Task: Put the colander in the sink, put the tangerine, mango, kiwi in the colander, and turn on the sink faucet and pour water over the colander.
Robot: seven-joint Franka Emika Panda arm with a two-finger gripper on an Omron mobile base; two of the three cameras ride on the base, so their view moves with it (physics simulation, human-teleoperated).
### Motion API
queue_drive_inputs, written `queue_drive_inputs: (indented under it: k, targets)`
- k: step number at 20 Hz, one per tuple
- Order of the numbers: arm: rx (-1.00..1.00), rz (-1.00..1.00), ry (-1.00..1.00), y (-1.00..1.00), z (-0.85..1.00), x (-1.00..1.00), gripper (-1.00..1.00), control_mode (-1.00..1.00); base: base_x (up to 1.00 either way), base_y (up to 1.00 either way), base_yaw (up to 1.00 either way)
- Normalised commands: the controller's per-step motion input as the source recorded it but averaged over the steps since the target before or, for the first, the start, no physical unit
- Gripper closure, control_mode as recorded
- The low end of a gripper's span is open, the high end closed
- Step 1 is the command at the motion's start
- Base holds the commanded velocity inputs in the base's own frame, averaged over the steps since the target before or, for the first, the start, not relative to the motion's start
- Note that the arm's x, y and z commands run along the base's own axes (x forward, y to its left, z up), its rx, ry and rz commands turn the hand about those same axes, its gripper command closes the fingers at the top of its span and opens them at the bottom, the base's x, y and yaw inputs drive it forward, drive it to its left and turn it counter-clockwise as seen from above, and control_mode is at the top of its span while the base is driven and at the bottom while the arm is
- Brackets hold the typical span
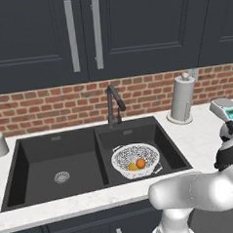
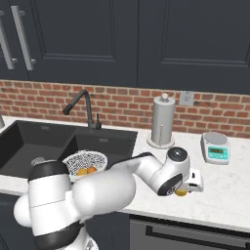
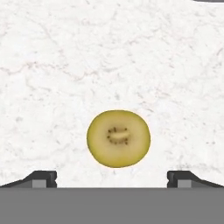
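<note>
Between the spread jaws [image 3: 112,179], the kiwi [image 3: 118,138] lies unlabelled.

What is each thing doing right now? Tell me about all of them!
Colander: sitting in the right basin of the sink.
Tangerine: in the colander.
Mango: in the colander.
Kiwi: on the counter, not picked up.
Faucet: off, no water.
Gripper: open above the kiwi.

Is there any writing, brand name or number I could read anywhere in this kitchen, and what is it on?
No text can be read anywhere.
The kitchen scale has a teal display panel; whatever it shows is too small and blurred to read.
The paper towel holder, wall outlet, sink faucet, colander and kiwi carry no lettering.
</note>
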Motion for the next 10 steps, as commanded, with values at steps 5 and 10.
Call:
queue_drive_inputs:
  k: [5, 10]
  targets:
    - [0.0, 0.0, 0.0, -0.09, -0.23, 0.15, -1.0, -1.0, 0.0, 0.0, 0.0]
    - [0.0, 0.0, 0.0, -0.06, -0.2, 0.16, -1.0, -1.0, 0.0, 0.0, 0.0]
